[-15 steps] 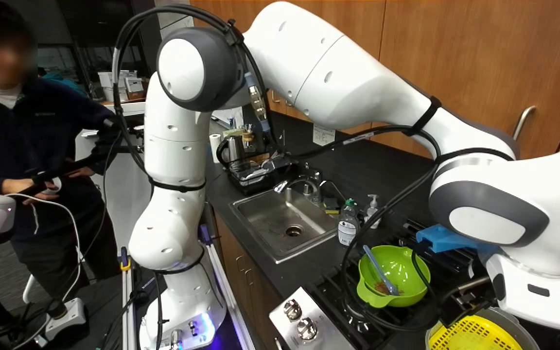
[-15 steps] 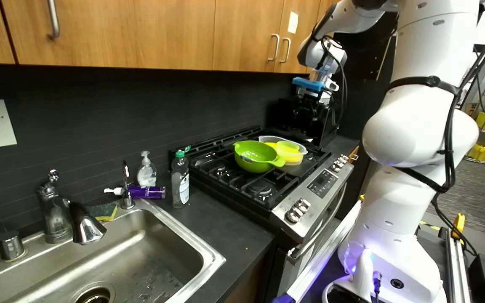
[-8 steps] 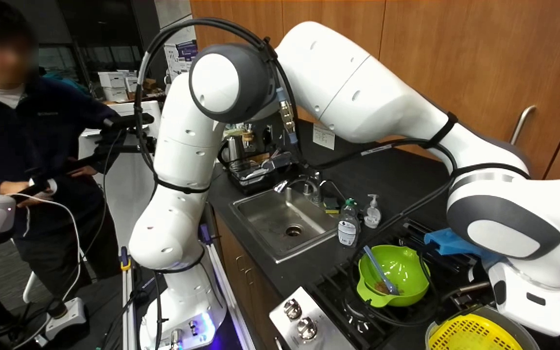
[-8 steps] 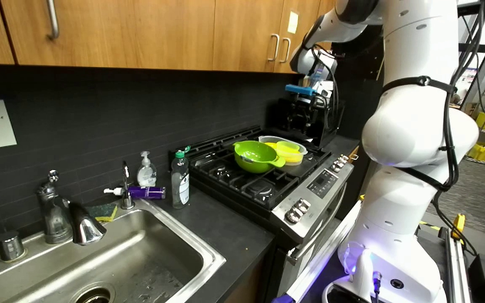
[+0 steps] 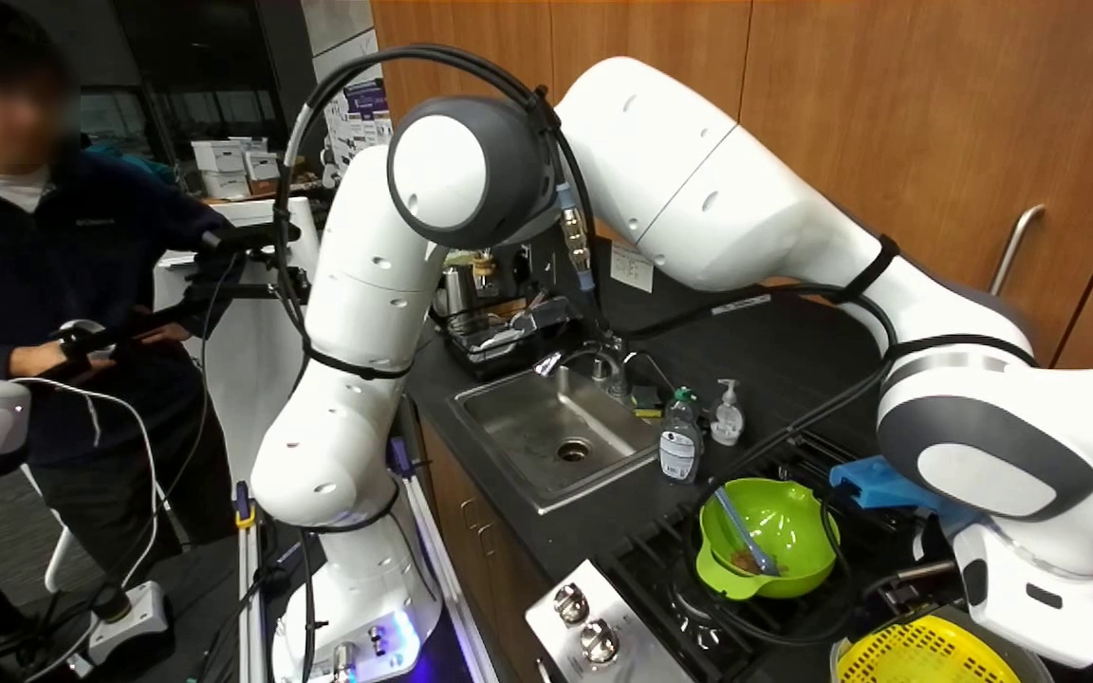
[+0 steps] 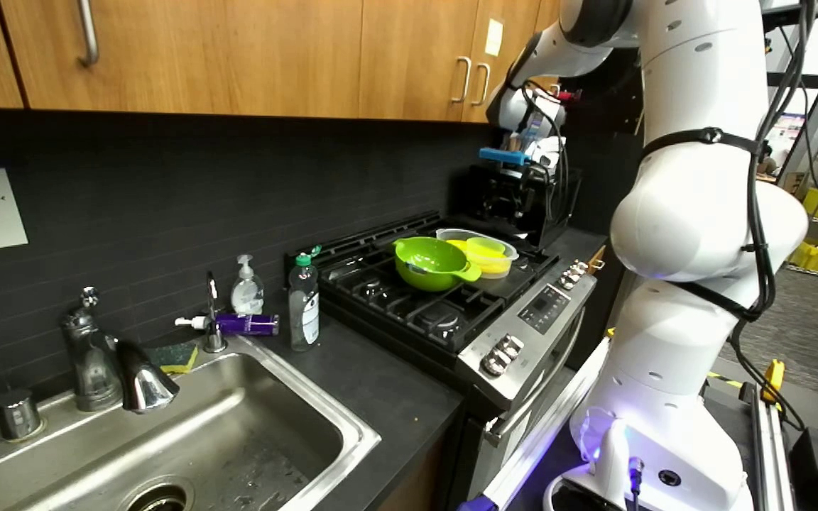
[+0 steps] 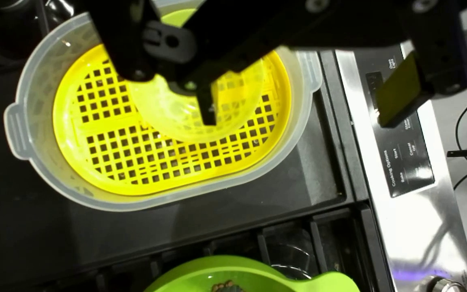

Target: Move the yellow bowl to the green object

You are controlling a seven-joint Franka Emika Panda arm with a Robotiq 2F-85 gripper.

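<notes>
Yellow bowl (image 7: 168, 107) is looking smooth, round, pale, translucent; sitting within yellow perforated basket (image 7: 108, 125), upper middle of wrist view, partly hidden behind end effector (image 7: 304, 104). End effector's fingers (image 7: 397, 91) are standing wide apart; cannot tell whether touching bowl. Showing: one yellow bowl, one green object (image 7: 217, 263), one translucent container (image 7: 42, 132) around basket, three bottles (image 6: 304, 309) in an exterior view. Wrist view is cropping green object at bottom edge; both exterior views are showing more. In an exterior view blue utensil (image 5: 741, 526) is leaning inside.
</notes>
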